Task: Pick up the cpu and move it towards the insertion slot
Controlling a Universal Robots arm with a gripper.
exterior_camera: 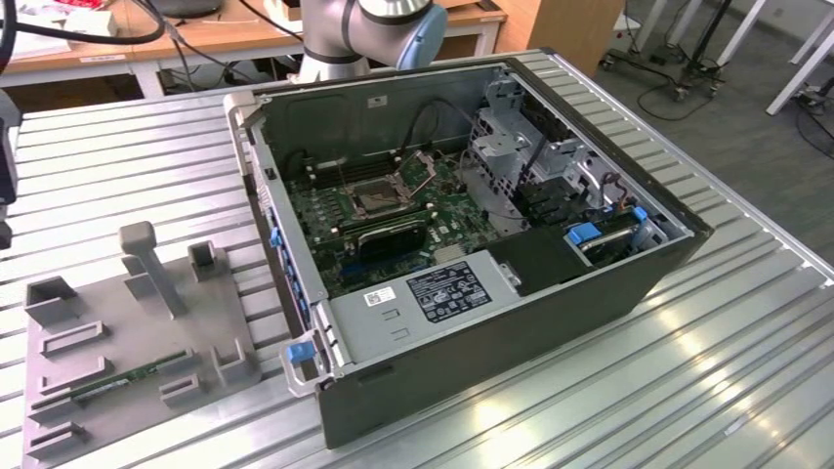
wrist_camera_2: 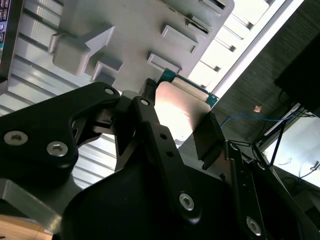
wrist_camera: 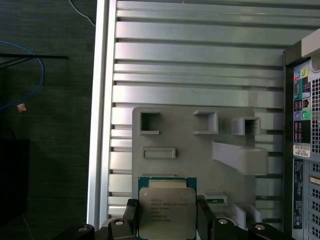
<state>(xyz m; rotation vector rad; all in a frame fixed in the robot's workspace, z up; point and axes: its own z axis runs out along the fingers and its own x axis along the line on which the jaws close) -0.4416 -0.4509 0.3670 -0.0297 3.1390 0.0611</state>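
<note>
**Silvery cpu (wrist_camera: 166, 207) clamped in the tool (wrist_camera: 167, 222)**

Black fingers (wrist_camera: 131, 216) are clenched on two opposite edges of the cpu, its metal lid facing the first wrist view. Behind it lie the grey holder plate (wrist_camera: 200, 150) and the ribbed aluminium surface (wrist_camera: 200, 50). The chip seems held clear of both, though its height is hard to judge. In the exterior view the insertion slot (exterior_camera: 381, 195) sits inside the open computer case (exterior_camera: 521, 322), at roughly two o'clock from the plate and well apart. Dark floor (wrist_camera: 50, 125) and wooden desks (exterior_camera: 234, 34) ring the surface.
</note>
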